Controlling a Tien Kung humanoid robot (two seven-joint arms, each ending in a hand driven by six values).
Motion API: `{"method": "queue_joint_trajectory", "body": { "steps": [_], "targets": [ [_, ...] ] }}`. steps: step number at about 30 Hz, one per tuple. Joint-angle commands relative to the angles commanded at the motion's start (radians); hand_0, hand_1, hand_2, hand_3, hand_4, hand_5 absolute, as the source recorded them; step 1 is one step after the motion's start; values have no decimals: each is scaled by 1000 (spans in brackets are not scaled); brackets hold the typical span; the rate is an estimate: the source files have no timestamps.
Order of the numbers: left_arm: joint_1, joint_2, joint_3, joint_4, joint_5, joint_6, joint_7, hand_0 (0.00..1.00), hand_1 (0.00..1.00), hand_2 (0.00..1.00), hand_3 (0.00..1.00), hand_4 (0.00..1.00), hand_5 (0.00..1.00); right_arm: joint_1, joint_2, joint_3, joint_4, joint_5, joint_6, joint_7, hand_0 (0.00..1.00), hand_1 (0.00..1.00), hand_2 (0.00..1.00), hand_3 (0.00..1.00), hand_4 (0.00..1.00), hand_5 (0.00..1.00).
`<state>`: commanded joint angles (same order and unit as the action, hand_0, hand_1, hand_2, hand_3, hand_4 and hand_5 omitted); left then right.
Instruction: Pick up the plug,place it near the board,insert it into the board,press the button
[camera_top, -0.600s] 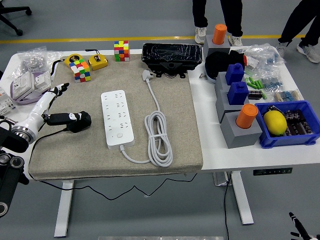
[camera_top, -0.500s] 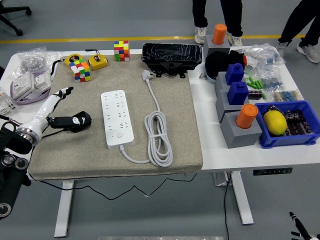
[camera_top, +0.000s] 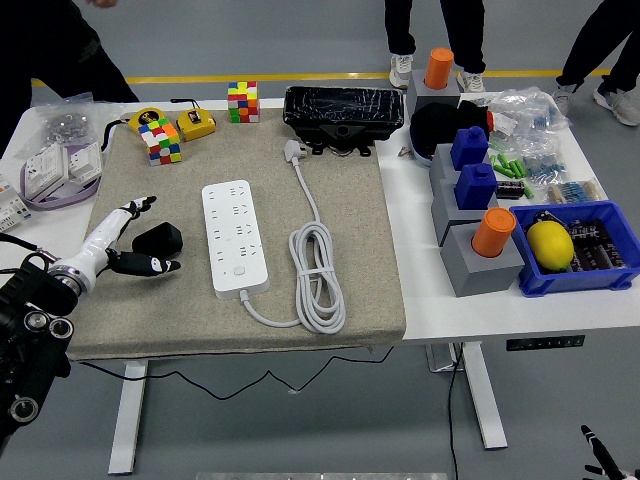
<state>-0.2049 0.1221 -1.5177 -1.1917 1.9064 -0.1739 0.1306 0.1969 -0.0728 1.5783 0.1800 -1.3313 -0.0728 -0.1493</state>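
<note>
Beige fabric mat covers the left part of the white table, and that is where you find everything that matters in the head view, the only view you have. Your left hand sits at about nine o'clock on the mat, its fingers spread and holding nothing; the black plug lies on the mat just at its three o'clock, between the upper fingers and the lower ones, close to them but not gripped. At three o'clock from the plug, near but apart, lies the white power strip, long axis running twelve to six. Its white cable loops in a coil at the strip's three o'clock and runs up to a white plug head near twelve.

Your right hand shows only as fingertips at the bottom right corner, at five o'clock; you cannot tell its state.

Two colour cubes and a yellow tape measure sit toward eleven o'clock. A blue bin sits at three. A person's dark-trousered legs show at the top left.
</note>
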Motion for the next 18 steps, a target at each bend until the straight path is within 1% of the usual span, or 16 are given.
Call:
{"method": "queue_joint_trajectory", "body": {
  "steps": [3, 4, 9, 10, 12, 15, 16, 18],
  "targets": [
    [-9, -1, -5, 21, 5, 6, -6, 953, 998, 988, 998, 998, 2, 1, 0, -2, 0, 2, -1, 1, 993, 874, 810, 843, 998, 998],
    [-11, -1, -6, 25, 7, 8, -7, 838, 867, 851, 866, 998, 2, 2, 0, -3, 0, 2, -1, 1, 991, 872, 809, 843, 998, 998],
    [-29, -3, -13, 51, 4, 38, -26, 838, 867, 851, 866, 998, 2, 2, -2, 1, 0, -2, -2, -2, 991, 872, 809, 843, 998, 998],
    [-30, -3, -13, 54, 5, 39, -26, 763, 807, 774, 803, 998, 2, 2, -2, 1, 0, -2, -2, -2, 992, 871, 809, 843, 998, 998],
    [-34, -4, -15, 59, 12, 36, -26, 763, 807, 774, 803, 998, 2, 2, -2, 1, 0, -1, -2, -1, 992, 871, 809, 843, 998, 998],
    [-35, -4, -18, 66, 26, 14, -15, 763, 807, 774, 803, 998, 2, 1, -1, 1, 0, -1, -3, -1, 992, 871, 809, 843, 998, 998],
    [-36, -4, -18, 67, 28, 10, -14, 736, 780, 717, 752, 998, 2, 1, -1, 1, 0, -1, -3, -1, 991, 869, 808, 843, 998, 998],
    [-36, -5, -19, 68, 31, 10, -13, 736, 780, 717, 752, 998, 2, 0, 0, 2, 0, -2, -2, -1, 991, 869, 808, 843, 998, 998]
  ]
}}
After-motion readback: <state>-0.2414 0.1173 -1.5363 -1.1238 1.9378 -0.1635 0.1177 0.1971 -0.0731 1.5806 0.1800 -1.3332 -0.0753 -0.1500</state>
